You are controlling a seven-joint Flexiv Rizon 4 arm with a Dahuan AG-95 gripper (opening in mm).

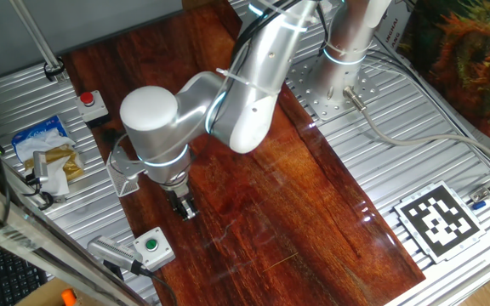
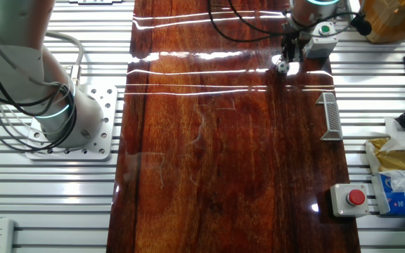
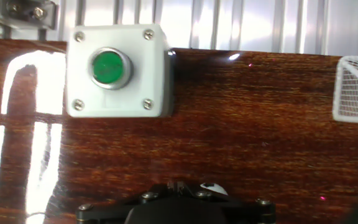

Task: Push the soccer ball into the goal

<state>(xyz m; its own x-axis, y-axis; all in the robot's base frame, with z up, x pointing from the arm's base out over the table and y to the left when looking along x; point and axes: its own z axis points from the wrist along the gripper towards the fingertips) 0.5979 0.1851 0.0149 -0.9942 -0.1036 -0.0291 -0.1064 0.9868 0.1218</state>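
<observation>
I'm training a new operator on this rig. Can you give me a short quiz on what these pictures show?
1. True or false: the soccer ball already lies inside the goal.
2. Multiple choice: the button box nearest the gripper has a button of which colour? A red, B green, C yellow.
3. Fill in: in the other fixed view, between that box and the red button box stands the ____.

Key: 1 false, as the ball is by the fingers and apart from the goal; 2 B; 3 goal.
</observation>
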